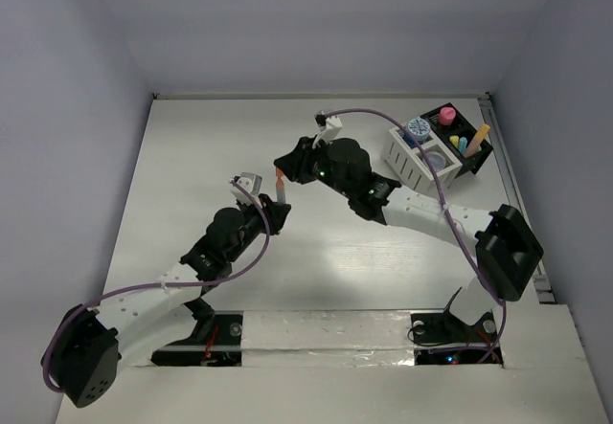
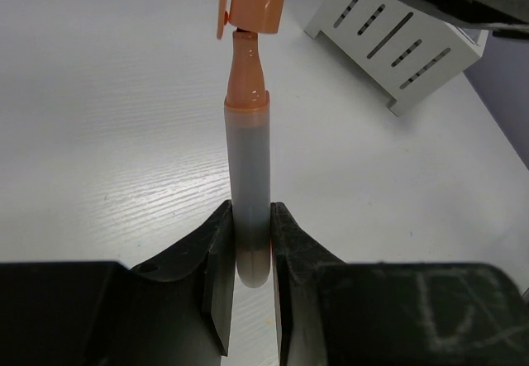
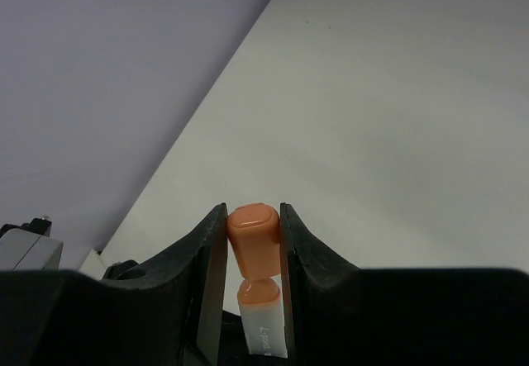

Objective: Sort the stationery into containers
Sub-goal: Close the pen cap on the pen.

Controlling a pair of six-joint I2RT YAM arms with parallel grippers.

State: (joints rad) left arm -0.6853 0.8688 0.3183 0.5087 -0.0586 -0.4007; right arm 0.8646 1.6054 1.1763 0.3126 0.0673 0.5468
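The left gripper (image 2: 250, 214) has its jaws drawn in narrow on the lower end of a marker (image 2: 248, 151), clamping the grey barrel so that the orange collar and nib point away toward the other arm. The right gripper (image 3: 253, 214) pinches the marker's orange cap (image 3: 252, 238) by its flat sides, mouth facing the nib. The two pieces sit roughly in line, the nib right at the cap's mouth but the cap not seated on the collar. Both are held in the air over the middle of the table (image 1: 192, 156), well apart from the organizer (image 1: 407, 161) at the far right. It already carries a pink jar (image 1: 447, 115), a blue jar (image 1: 418, 127) and an orange pen (image 1: 477, 139), among smaller pieces. The step in hand looks like capping the marker before it is filed. The next move calls for pushing cap and barrel together along one straight axis until the cap seats. Then one gripper should let go so the other can carry the marker to a compartment, probably beside the orange pen.
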